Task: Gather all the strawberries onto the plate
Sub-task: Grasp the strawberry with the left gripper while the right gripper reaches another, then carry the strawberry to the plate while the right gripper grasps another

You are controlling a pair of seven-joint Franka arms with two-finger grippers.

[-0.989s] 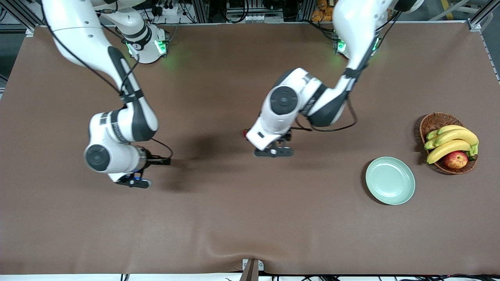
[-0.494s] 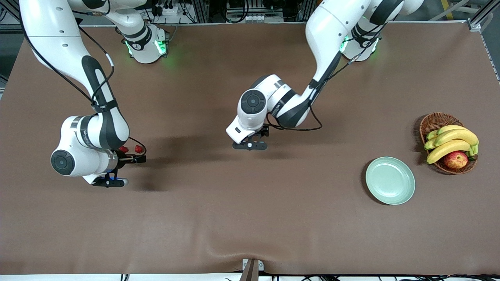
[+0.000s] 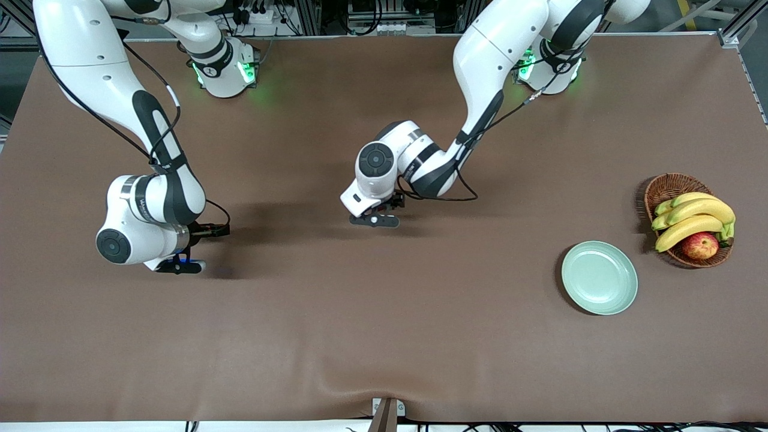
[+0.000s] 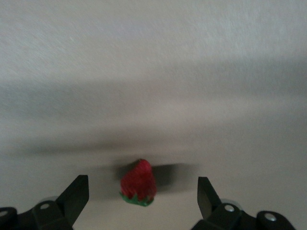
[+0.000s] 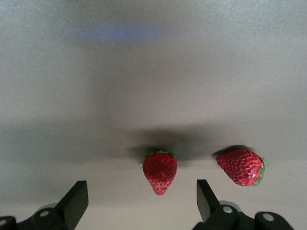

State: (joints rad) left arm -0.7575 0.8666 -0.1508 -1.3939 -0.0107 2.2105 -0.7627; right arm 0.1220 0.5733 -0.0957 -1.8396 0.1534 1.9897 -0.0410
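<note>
In the left wrist view one strawberry (image 4: 138, 183) lies on the brown cloth between the open fingers of my left gripper (image 4: 142, 190). In the front view the left gripper (image 3: 375, 217) hangs low over the table's middle and hides that berry. In the right wrist view two strawberries (image 5: 159, 171) (image 5: 241, 166) lie on the cloth; the first is just ahead of my open right gripper (image 5: 140, 191). The right gripper (image 3: 180, 263) is low over the table toward the right arm's end, and the arm hides both berries in the front view. The mint-green plate (image 3: 599, 277) sits empty toward the left arm's end.
A wicker basket (image 3: 669, 186) with bananas (image 3: 693, 219) and an apple (image 3: 699, 245) stands beside the plate, a little farther from the front camera. Brown cloth covers the whole table.
The left gripper has moved toward the right arm's end and lower over its berry. The right gripper swung outward, then back over the two berries, which now hide under the arm.
</note>
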